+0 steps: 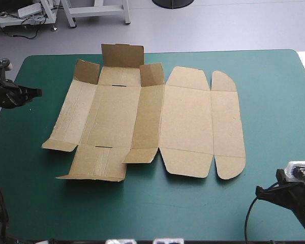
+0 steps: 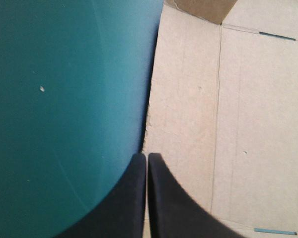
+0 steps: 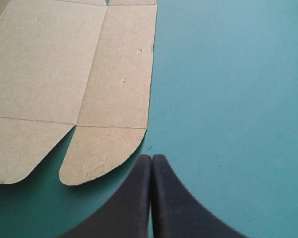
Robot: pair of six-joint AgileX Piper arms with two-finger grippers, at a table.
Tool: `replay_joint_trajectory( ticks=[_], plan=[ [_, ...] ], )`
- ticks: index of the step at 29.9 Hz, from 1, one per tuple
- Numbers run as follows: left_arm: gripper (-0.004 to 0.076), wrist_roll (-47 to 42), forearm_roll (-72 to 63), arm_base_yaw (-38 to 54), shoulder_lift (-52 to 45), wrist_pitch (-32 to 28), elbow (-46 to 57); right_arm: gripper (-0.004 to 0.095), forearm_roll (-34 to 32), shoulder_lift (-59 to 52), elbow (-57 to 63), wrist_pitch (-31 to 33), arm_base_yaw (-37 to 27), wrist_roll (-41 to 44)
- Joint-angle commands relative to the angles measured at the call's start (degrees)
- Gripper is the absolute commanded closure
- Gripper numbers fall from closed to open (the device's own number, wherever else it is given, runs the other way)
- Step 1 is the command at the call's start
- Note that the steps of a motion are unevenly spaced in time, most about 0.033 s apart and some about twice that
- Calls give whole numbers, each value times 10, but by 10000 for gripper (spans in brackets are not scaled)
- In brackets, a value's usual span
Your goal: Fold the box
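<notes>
The brown box (image 1: pixel 142 119) lies as a cut sheet on the teal-green cover, mostly flat, with its far flaps and left side panels partly raised. My left gripper (image 1: pixel 34 92) hovers at the table's left edge, well left of the sheet. In the left wrist view its black fingers (image 2: pixel 147 161) are shut in a point over the box's (image 2: pixel 223 124) left edge. My right gripper (image 1: pixel 264 192) sits near the front right corner, apart from the box. Its fingers (image 3: pixel 152 161) are shut, just beyond a rounded flap (image 3: pixel 102 151).
Bare teal-green cover (image 1: pixel 274 101) stretches to the right of the sheet and along the front edge (image 1: pixel 168 213). The table's left edge lies close to my left gripper.
</notes>
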Motion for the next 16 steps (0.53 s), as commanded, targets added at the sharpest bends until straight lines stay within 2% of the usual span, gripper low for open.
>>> replay_joint_trajectory(
  ticks=[1,8,11,16],
  plan=[
    [729,37,-108,41,19,29,-21,933,11,10,-13,-37,-1,-3],
    [729,49,-116,45,84,47,-21,932,9,10,-13,-37,-1,-3],
    [713,89,-111,45,104,70,-21,932,7,10,-13,-37,-1,-3],
    [577,98,-112,45,138,103,-21,931,5,10,-13,-28,-1,-3]
  ],
)
